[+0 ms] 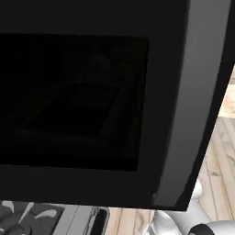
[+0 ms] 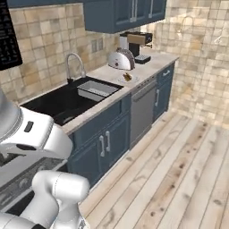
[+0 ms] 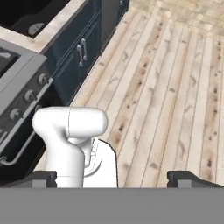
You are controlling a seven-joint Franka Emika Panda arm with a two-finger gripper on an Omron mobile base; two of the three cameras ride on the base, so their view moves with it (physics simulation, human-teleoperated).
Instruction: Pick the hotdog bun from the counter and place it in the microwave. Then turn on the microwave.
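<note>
The hotdog bun (image 2: 128, 77) is a small golden-brown piece lying on a round white plate (image 2: 125, 80) on the beige counter (image 2: 107, 70), just in front of the toaster. In the left base view the microwave (image 1: 73, 101) looms close, its dark glass door facing me with the grey handle strip (image 1: 197, 92) down its right side. Its keypad corner (image 2: 7, 36) sits at the upper left of the right base view. My gripper (image 3: 114, 179) is open, its dark fingertips (image 3: 43, 178) wide apart with nothing between them. It points down at the wooden floor, far from the bun.
A black sink (image 2: 67, 100) with a curved faucet (image 2: 74, 62) lies between me and the plate. A silver toaster (image 2: 120, 59) and a coffee machine (image 2: 136, 44) stand at the far end. The stove (image 3: 15, 83) with knobs is close on the left. Wooden floor (image 2: 179, 170) spreads to the right.
</note>
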